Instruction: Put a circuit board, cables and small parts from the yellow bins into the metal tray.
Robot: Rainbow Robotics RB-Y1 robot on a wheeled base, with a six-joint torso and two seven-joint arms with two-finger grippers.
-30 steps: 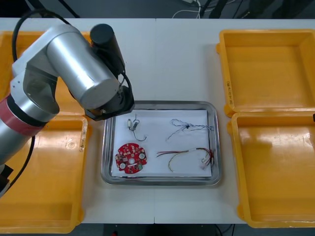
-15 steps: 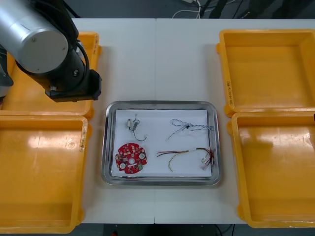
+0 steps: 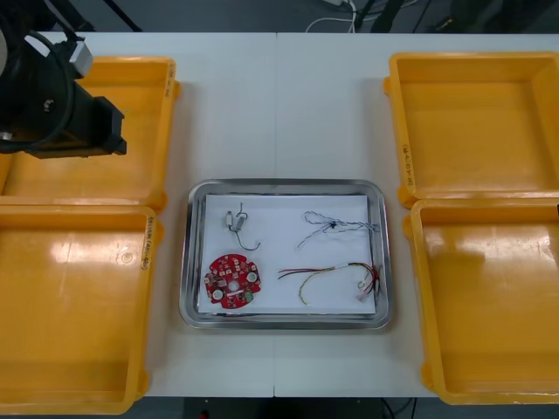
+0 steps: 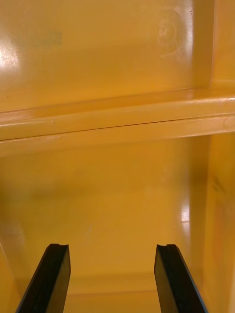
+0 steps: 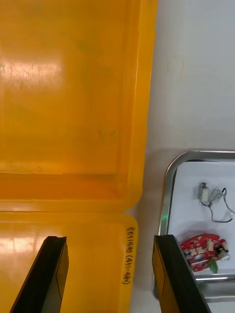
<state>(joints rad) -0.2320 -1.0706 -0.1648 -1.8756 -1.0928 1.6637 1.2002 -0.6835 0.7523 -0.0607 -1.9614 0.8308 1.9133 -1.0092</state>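
The metal tray [image 3: 284,188] lies mid-table, white inside. In it are a round red circuit board [image 3: 232,280], a small metal part with thin wire [image 3: 237,221], a twisted blue and white cable [image 3: 336,227] and a red and yellow cable [image 3: 336,275]. My left arm [image 3: 52,105] hangs over the far left yellow bin [image 3: 131,122]. Its gripper [image 5: 108,276] is open above the seam between the two left bins, with the tray rim [image 5: 169,186], the board [image 5: 201,245] and the metal part [image 5: 209,194] off beside one finger. My right gripper [image 4: 110,279] is open over an orange bin floor [image 4: 117,195].
Two yellow bins stand at the right [image 3: 476,122] [image 3: 489,297] and a near left bin [image 3: 74,305]; all look bare inside. Bare white table [image 3: 279,105] lies beyond the tray.
My left arm has swung away from the tray's left edge, up and to the left, over the far left bin. The tray's contents have not moved.
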